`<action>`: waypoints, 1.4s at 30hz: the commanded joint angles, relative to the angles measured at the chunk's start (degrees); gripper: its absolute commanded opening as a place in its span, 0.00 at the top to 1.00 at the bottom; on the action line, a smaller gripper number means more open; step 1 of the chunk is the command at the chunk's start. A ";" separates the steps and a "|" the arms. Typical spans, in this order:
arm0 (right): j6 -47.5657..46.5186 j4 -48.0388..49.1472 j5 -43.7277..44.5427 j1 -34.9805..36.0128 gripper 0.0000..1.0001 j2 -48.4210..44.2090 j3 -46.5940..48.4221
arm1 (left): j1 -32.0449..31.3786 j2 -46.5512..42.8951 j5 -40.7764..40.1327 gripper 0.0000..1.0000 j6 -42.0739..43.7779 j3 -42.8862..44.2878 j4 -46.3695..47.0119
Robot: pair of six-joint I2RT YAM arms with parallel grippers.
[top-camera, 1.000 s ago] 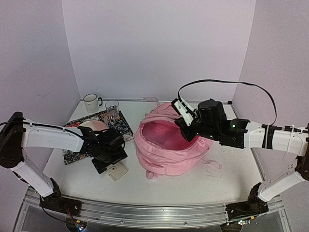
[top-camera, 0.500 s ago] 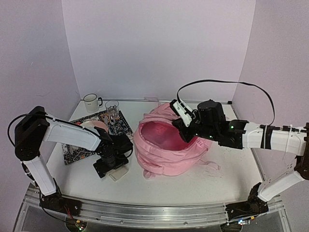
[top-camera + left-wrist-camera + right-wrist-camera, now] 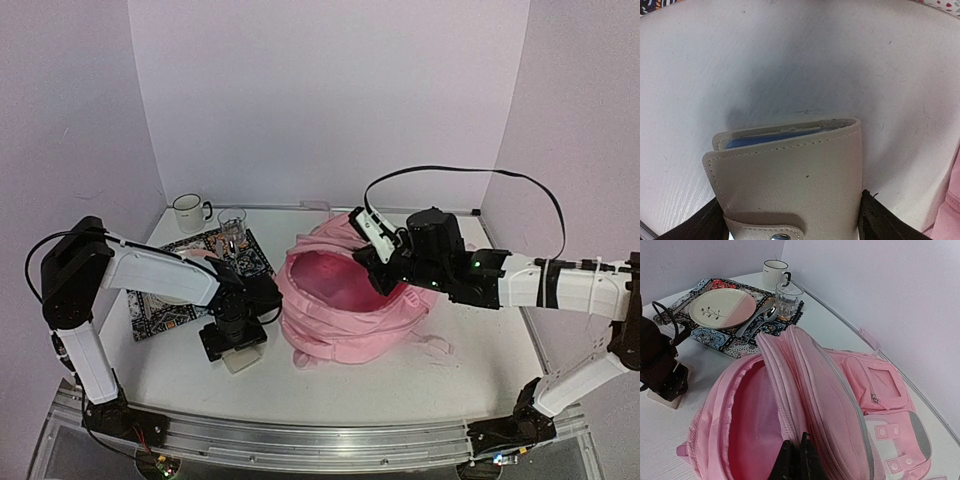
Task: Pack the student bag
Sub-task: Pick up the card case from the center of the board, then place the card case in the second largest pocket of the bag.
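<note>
A white table (image 3: 420, 390) forms the base of a small booth, its matt surface marked with faint scuffs and dark specks, and a ribbed metal rail (image 3: 330, 440) runs along its near edge. Three plain, pale lilac walls close it in: a back wall (image 3: 320, 100) that meets the table in a straight seam, and a left wall (image 3: 60, 110) and a right wall (image 3: 590, 100) that angle outward toward the near side. The light is soft and even, leaving only blurred grey shadows on the table.

White table (image 3: 420, 385), on it pink student bag (image 3: 345, 310), patterned placemat (image 3: 152, 318), cream wallet (image 3: 240, 361), white mug (image 3: 187, 212)
</note>
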 commanded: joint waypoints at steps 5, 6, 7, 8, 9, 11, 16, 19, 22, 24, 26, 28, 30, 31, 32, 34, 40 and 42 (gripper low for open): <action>1.65 8.62 -1.08 0.07 1.00 0.48 1.62 | -0.41 -3.63 -2.37 0.20 6.32 2.65 -3.43; 1.73 8.62 -1.04 0.08 1.00 0.63 1.74 | -0.58 -4.21 -2.57 0.21 7.00 2.90 -3.43; 1.72 8.57 -0.86 0.07 1.00 0.84 1.90 | -0.80 -4.69 -2.76 0.21 7.71 3.33 -3.44; 1.69 8.47 -0.69 0.07 1.00 1.05 2.10 | -1.06 -5.18 -2.96 0.21 8.47 3.85 -3.42; 1.67 8.27 -0.61 0.06 1.00 1.24 2.34 | -1.37 -5.61 -3.12 0.21 9.39 4.48 -3.40; 1.52 7.93 -0.35 0.05 1.00 1.48 2.54 | -2.17 -6.30 -3.75 0.21 11.48 6.03 -3.37; 2.09 7.25 0.32 0.08 1.00 1.63 2.65 | -3.67 -7.87 -6.21 0.22 18.40 10.74 -2.83; 3.12 7.07 -0.04 0.09 1.00 1.62 2.85 | -3.97 -8.24 -7.33 0.22 22.83 13.47 -1.46; 4.42 6.81 -0.11 0.07 1.00 1.57 3.23 | -4.05 -9.08 -6.76 0.22 27.49 15.35 3.21; 5.33 6.74 -0.01 0.08 1.00 1.47 3.67 | -4.03 -9.12 -6.13 0.23 29.22 15.84 6.67; 6.17 6.58 -0.08 0.09 1.00 1.51 4.24 | -4.02 -8.47 -5.42 0.23 30.17 16.78 9.70; 6.96 6.34 -0.35 0.09 1.00 1.52 4.66 | -4.05 -7.43 -4.91 0.23 30.42 18.34 12.26; 7.55 6.27 -0.29 0.05 1.00 1.45 5.01 | -3.97 -5.83 -5.11 0.23 30.57 20.28 14.06; 7.81 6.27 -0.26 0.07 1.00 1.40 5.14 | -3.97 -4.89 -5.41 0.23 30.68 21.40 14.72; 8.13 6.30 -0.27 0.08 1.00 1.35 5.27 | -3.95 -4.16 -5.80 0.23 30.80 22.26 15.65; 8.72 6.26 -0.21 0.07 1.00 1.12 5.36 | -3.60 -2.71 -6.06 0.23 30.88 23.30 17.28; 10.62 6.30 -0.85 0.04 1.00 0.07 5.09 | -1.84 2.01 -1.77 0.22 30.01 25.14 21.11; 10.64 6.31 -1.01 0.08 1.00 0.07 5.14 | -1.33 2.98 -0.98 0.21 28.13 25.18 21.52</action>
